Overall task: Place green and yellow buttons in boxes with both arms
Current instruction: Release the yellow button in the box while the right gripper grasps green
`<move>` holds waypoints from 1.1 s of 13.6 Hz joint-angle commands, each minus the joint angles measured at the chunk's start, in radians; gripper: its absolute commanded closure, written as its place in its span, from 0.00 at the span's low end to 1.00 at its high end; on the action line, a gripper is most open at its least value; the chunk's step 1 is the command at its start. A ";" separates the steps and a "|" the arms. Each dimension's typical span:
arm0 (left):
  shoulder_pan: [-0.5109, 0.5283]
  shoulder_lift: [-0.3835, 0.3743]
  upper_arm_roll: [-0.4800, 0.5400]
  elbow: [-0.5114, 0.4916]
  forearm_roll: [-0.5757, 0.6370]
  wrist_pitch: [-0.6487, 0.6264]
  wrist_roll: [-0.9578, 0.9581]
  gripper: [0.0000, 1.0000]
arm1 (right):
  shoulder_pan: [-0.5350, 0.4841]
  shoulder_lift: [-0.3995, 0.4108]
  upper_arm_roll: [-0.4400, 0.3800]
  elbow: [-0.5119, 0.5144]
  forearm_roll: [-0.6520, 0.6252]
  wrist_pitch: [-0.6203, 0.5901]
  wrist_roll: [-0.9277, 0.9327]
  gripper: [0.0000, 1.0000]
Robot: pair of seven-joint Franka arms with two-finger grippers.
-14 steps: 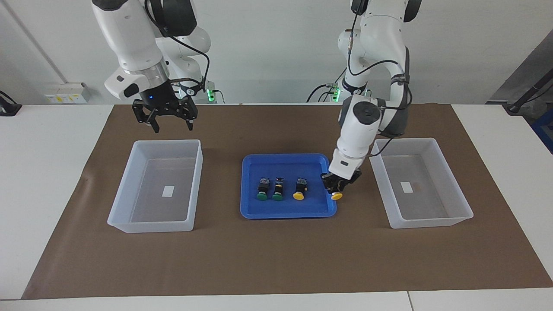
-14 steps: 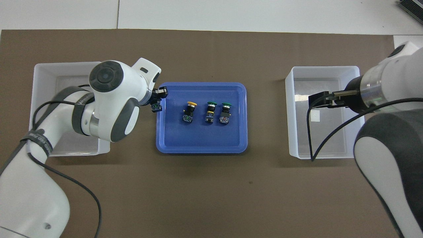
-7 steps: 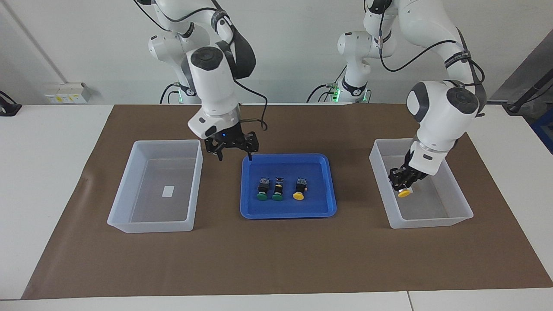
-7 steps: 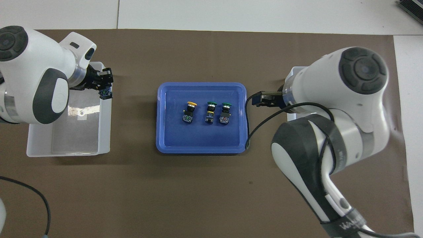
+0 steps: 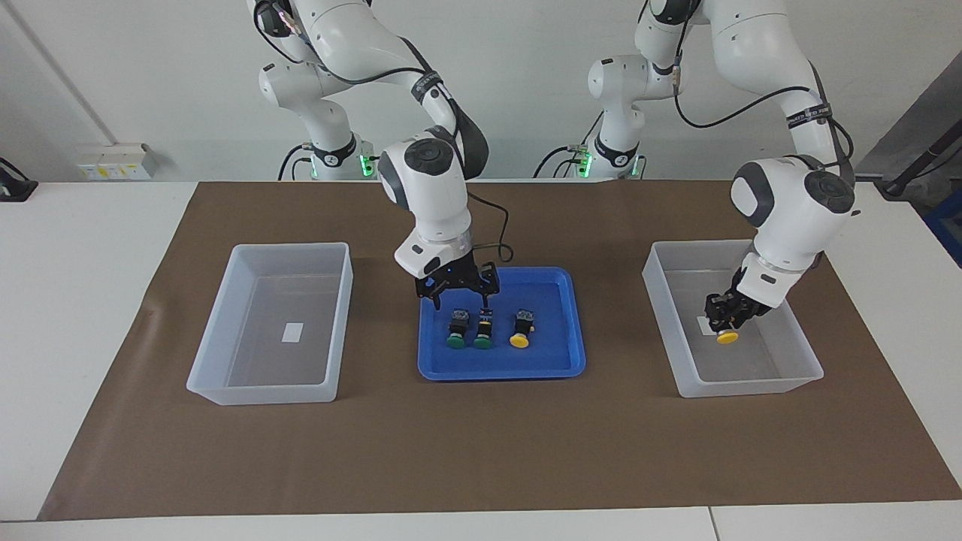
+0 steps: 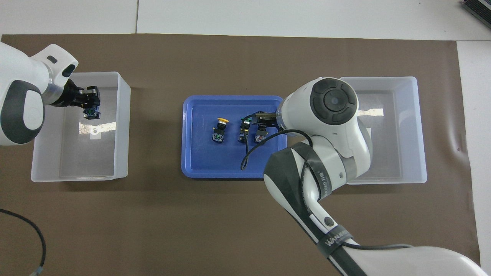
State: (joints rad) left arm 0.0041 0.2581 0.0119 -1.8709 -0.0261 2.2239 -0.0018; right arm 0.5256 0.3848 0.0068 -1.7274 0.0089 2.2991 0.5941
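**Ana:** While both arms are out over the table, where is the left gripper (image 5: 723,318)?

**Ben:** It is down inside the clear box (image 5: 751,387) at the left arm's end of the brown mat (image 5: 481,451). One yellow button (image 5: 726,337) is at its tip with the cap pointing away from the robots. I cannot tell whether it is clamping that button or has let go of it, nor whether the button rests on the box floor.

**Ana:** And the right gripper (image 5: 460,295)?

**Ben:** It is spread wide and holds nothing. It hangs low over the blue tray (image 5: 500,370) in the middle of the mat, above the black bodies of the two green buttons. I cannot tell if it touches them.

**Ana:** What lies in the tray?

**Ben:** Three buttons lie side by side in a row with their caps turned away from the robots. The outer green button (image 5: 455,331) is toward the right arm's end, and the middle green button (image 5: 482,331) is just beside it. The second yellow button (image 5: 520,330) lies apart from those two, toward the left arm's end.

**Ana:** And the other box?

**Ben:** The second clear box (image 5: 263,394) stands at the right arm's end with a small white label (image 5: 291,332) on its floor.
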 commanded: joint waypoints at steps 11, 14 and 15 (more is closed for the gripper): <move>-0.188 -0.002 -0.007 0.191 0.000 -0.195 -0.228 0.04 | 0.073 0.098 -0.002 0.020 -0.132 0.086 0.177 0.20; -0.277 -0.002 -0.007 0.152 0.000 -0.107 -0.374 0.06 | 0.077 0.121 -0.002 0.017 -0.133 0.103 0.185 0.23; -0.306 -0.003 -0.009 0.127 0.000 -0.072 -0.412 0.09 | 0.082 0.123 -0.002 0.017 -0.133 0.105 0.185 0.28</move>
State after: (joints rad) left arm -0.2526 0.2494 -0.0116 -1.7110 -0.0269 2.0868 -0.3443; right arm 0.5979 0.4799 0.0060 -1.7246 -0.1007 2.3773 0.7398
